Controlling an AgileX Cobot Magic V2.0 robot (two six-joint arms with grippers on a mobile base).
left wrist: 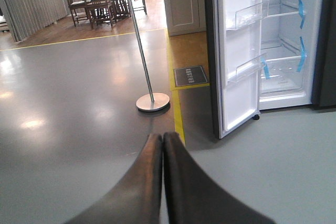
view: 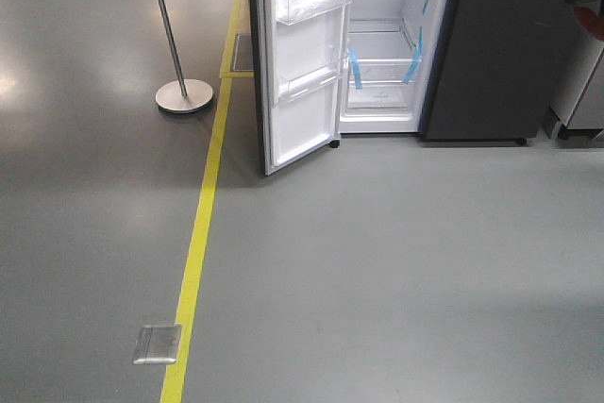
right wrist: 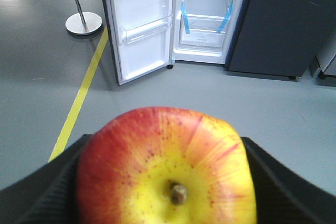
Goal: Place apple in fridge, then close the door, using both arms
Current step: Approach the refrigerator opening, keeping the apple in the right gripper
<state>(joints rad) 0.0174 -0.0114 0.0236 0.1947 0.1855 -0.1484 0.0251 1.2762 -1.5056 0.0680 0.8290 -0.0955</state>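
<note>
Right wrist view: my right gripper (right wrist: 167, 190) clamps the apple (right wrist: 165, 150), stem toward the lens, ready to carry. The fridge (right wrist: 203, 38) stands well ahead, its door (right wrist: 143, 59) wide open to admit the apple. The left gripper (left wrist: 162, 148) is pinched together, empty, free for the door, I judge. All 3 views crop the fridge's top.
</note>
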